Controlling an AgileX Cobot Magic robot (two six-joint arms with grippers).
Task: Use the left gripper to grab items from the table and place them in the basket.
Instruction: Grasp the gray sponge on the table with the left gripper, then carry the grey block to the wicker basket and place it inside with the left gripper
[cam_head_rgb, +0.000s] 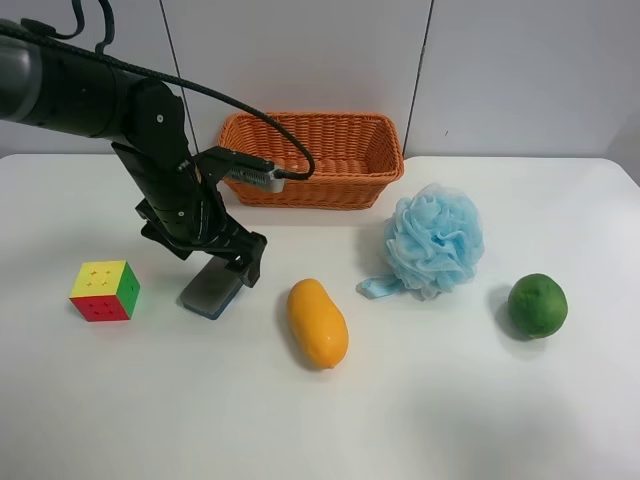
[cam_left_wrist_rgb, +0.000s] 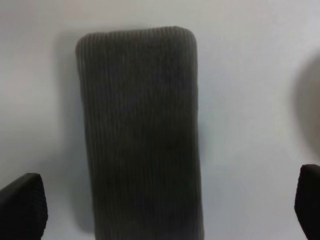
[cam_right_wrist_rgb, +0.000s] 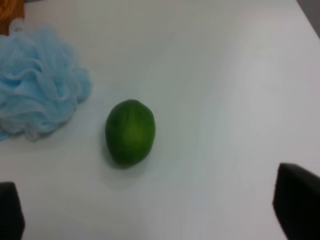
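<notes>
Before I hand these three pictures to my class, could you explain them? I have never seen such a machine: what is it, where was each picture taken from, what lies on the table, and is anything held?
It is a robot with two arms, each ending in a two-fingered gripper. The wide picture comes from a camera mounted high, off the arms; the other two come from a camera on each wrist. On the white table lie a puzzle cube, a grey felt block, a mango, a blue bath pouf and a green fruit, with a wicker basket behind them. The left gripper hangs open over the block, fingers either side, not gripping. The right gripper, open, looks down at the green fruit. Nothing is held.
</notes>
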